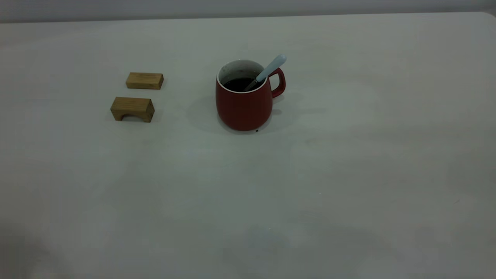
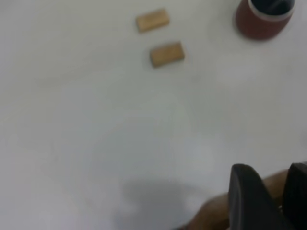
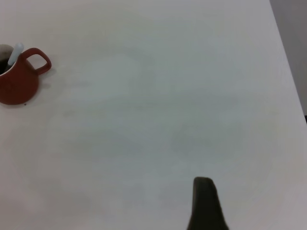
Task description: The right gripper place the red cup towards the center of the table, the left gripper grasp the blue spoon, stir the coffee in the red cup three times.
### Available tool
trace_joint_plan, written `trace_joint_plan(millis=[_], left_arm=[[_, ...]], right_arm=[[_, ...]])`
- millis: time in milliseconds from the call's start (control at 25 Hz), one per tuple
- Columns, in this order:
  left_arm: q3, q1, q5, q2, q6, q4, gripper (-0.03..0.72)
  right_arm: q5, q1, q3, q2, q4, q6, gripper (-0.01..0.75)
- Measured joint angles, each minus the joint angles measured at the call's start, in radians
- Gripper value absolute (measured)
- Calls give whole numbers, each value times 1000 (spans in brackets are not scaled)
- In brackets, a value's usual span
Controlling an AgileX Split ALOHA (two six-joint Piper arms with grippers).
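Observation:
The red cup [image 1: 242,106] stands upright near the middle of the table [image 1: 348,174], handle to the right. Dark coffee [image 1: 238,83] fills it part way. The blue spoon [image 1: 269,69] leans in the cup, bowl in the coffee, pale handle over the rim above the cup's handle. Neither arm shows in the exterior view. My left gripper [image 2: 280,179] is far from the cup [image 2: 261,24], partly closed, most likely holding nothing. A black part of my right gripper [image 3: 205,201] shows low over bare table, far from the cup [image 3: 19,81] and spoon [image 3: 16,51].
Two tan wooden blocks lie left of the cup: a flat one [image 1: 144,81] and an arched one [image 1: 132,109] in front of it. A tan-brown shape [image 2: 216,211] lies behind the left fingers. The table's right edge [image 3: 288,72] runs near the right gripper.

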Motion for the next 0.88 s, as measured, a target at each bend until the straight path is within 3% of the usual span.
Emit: trace_joint_plan(millis=[240, 440, 880], left_arm=[[264, 100, 16, -388, -75, 3, 245], [388, 181, 39, -583, -88, 4, 245], [441, 197, 67, -775, -91, 4, 245]], right_arm=[[0, 0, 0, 0, 0, 0, 565], [0, 0, 0, 0, 0, 0, 565], [0, 0, 0, 0, 0, 0, 565]])
